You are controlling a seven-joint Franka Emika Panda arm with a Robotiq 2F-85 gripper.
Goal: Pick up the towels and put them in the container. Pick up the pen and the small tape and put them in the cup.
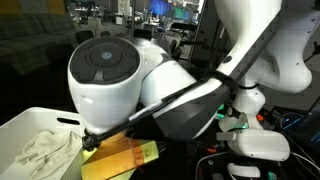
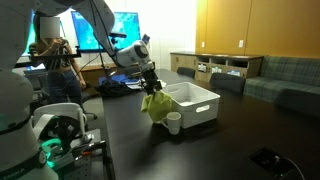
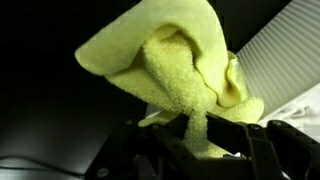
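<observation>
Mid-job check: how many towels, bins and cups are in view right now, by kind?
Towels: 2, the off-white towel in the bin and the yellow-green towel hanging from the shut pincer
Bin: 1
Cup: 1
Total: 4

Cup [image 2: 174,122] just beside container [image 2: 204,111]

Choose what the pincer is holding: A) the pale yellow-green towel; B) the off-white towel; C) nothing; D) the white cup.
A: the pincer is shut on the pale yellow-green towel, which hangs from it beside the container.
</observation>
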